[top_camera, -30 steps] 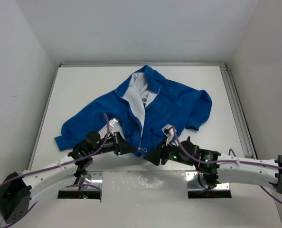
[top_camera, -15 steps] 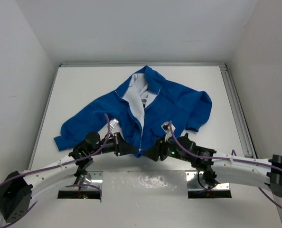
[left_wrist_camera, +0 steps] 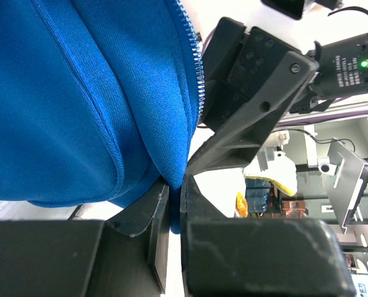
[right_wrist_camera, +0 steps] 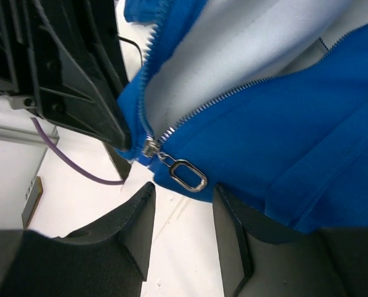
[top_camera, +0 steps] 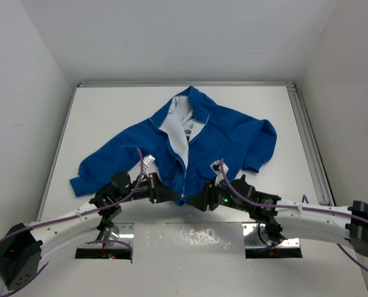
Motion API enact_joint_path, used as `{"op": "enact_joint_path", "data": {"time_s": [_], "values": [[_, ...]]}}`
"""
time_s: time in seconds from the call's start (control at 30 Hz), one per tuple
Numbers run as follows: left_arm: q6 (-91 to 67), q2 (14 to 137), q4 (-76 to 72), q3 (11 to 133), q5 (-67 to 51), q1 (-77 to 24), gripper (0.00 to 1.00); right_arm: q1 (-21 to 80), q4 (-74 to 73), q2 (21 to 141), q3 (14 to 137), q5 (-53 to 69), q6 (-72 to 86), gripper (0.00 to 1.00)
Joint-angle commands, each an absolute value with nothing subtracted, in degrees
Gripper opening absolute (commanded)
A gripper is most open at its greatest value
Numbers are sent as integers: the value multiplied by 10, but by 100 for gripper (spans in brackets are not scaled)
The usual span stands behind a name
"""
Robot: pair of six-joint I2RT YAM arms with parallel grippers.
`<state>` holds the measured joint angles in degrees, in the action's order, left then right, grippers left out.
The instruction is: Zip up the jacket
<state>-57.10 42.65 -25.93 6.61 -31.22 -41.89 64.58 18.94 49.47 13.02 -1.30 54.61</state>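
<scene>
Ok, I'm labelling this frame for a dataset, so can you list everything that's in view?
jacket: one, bright blue with white lining, spread on the table, front mostly unzipped
zipper pull: one, silver, at the zipper's bottom end
table: one, white, under the jacket
rail: one, grey metal, along the table's right edge
left gripper: one, black, shut on the jacket's bottom hem
right gripper: one, black, open, just short of the zipper pull
</scene>
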Motion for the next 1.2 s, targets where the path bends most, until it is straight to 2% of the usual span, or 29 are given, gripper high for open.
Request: {"op": "enact_joint_path", "data": {"time_s": [0.0, 0.57, 0.8, 1.17], "values": [[-582, 421, -311, 70, -338, -413, 0, 643, 241, 499, 123, -10, 557, 42], [-591, 423, -330, 64, -352, -413, 0, 643, 310, 501, 105, -3, 543, 40], [-590, 417, -321, 64, -347, -413, 0, 643, 303, 462, 92, -24, 545, 36], [-586, 419, -320, 69, -347, -413, 0, 643, 333, 471, 78, -15, 554, 30]]}}
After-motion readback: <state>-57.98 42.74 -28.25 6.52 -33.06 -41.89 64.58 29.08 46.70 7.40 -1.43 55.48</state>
